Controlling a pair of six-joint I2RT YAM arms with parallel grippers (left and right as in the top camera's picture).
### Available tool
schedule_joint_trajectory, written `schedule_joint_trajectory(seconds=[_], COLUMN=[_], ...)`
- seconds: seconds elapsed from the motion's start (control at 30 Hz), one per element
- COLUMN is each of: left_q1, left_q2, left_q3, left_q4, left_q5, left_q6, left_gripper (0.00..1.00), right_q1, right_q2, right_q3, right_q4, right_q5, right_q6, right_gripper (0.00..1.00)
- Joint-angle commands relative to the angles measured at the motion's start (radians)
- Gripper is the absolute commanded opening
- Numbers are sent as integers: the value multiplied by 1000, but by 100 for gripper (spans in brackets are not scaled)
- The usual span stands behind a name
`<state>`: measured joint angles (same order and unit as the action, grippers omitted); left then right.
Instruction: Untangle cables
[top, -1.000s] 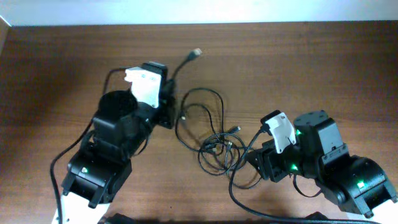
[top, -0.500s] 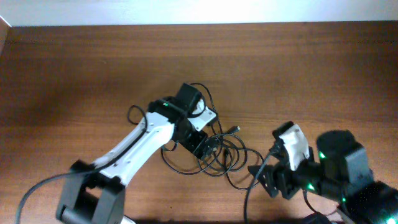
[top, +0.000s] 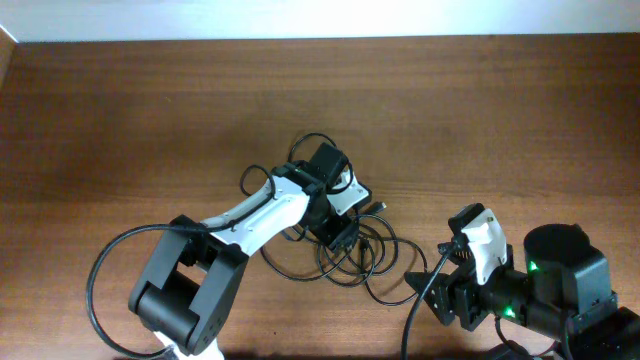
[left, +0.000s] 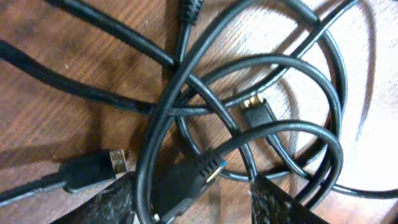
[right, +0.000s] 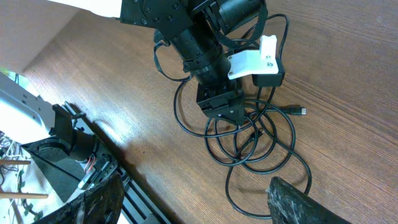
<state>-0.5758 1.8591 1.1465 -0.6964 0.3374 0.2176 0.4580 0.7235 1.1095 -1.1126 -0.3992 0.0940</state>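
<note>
Left tool (left: 193, 183): we see it partly open, its fingers straddling strands and a plug of the cables (top: 350, 255), gripping none. The cables lie tangled near the middle of the bench (top: 120, 120). Right tool (right: 194, 186): partly open and empty, toward the near right corner.
</note>
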Motion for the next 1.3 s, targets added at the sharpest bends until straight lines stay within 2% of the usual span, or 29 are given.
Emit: schedule_joint_trajectory(seconds=[0.0,0.1,0.13,0.2,0.23,0.27,0.33,0.43,0.47,0.5,0.53,0.57,0.63,0.7,0.73,0.8,0.83,0.87,1.07,1.17,1.27], left_q1=[-4,-4,-4,-4,-1,3,3,3,3,3,3,3,3,3,3,3,3,3,3,3,3], left_q2=[11,11,6,-64,-137,-232,-406,-704,-742,-790,-894,-931,-985,-1012,-1030,-1040,-1040,-1040,-1038,-1034,-1021], left_q3=[0,0,5,34,58,86,107,107,107,107,107,107,107,108,108,108,108,109,111,111,111], left_q4=[4,3,1,-1,-1,0,26,97,98,99,102,102,101,121,168,218,233,252,733,893,1088], left_q5=[15,15,17,59,59,60,60,60,60,60,59,59,-11,-148,-289,-441,-648,-716,-694,-695,-696], left_q6=[5,4,-40,-49,-16,-13,-13,-14,-14,-14,-14,-14,-22,-40,-73,-74,-74,-74,-58,-53,16], left_gripper=[0,0,0,0,0,0,0,0,0,0,0,0,0,0,0,0,0,0,0,0,0], right_q1=[0,0,0,0,0,0,0,0,0,0,0,0,0,0,0,0,0,0,0,0,0], right_q2=[-5,-5,-5,-5,-5,-5,-5,-4,-4,-4,-4,-4,-4,-4,-4,-4,-4,-4,-4,19,66], right_q3=[6,6,6,6,6,6,6,6,6,6,6,6,6,6,6,6,6,6,-5,-14,-14], right_q4=[1,0,-1,-13,-23,-34,-36,56,60,54,54,55,48,34,7,-23,-50,-55,-63,-63,-62], right_q5=[-8,-8,-8,35,45,44,6,22,69,185,264,285,285,285,285,286,309,311,311,310,306], right_q6=[-1,-1,-1,0,0,0,0,7,58,171,246,263,263,262,262,262,262,262,259,259,259], right_gripper=[73,73,73,74,83,99,99,99,99,99,99,99,99,99,99,99,99,99,99,99,99])
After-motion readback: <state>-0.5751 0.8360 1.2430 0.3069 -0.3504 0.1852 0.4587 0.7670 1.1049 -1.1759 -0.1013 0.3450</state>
